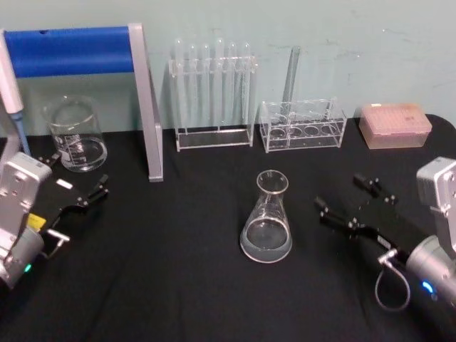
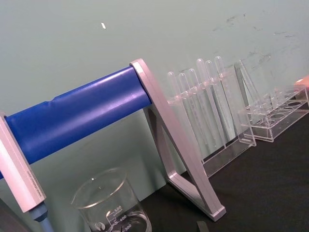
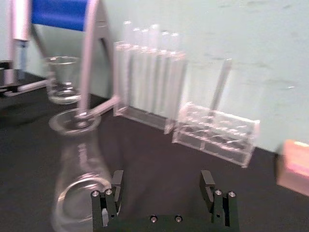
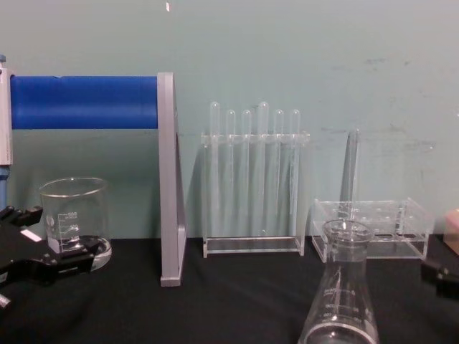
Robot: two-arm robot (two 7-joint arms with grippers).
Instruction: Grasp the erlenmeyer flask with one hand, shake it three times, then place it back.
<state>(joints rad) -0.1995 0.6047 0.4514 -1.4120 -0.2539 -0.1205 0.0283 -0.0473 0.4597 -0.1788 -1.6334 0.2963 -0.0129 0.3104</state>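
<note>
Erlenmeyer flask (image 1: 266, 222) stands before test-tube racks (image 1: 214, 96), beaker (image 1: 75, 133) far left.

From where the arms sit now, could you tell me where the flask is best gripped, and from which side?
Grip the flask at its narrow neck, just under the flared rim, coming level from the robot's right. It stands upright, the open right pincer is nearest, and the wide cone below would probably slip.

head view looks down, chest view level across; both share the erlenmeyer flask (image 1: 266, 221) and test tubes (image 4: 251, 172).
</note>
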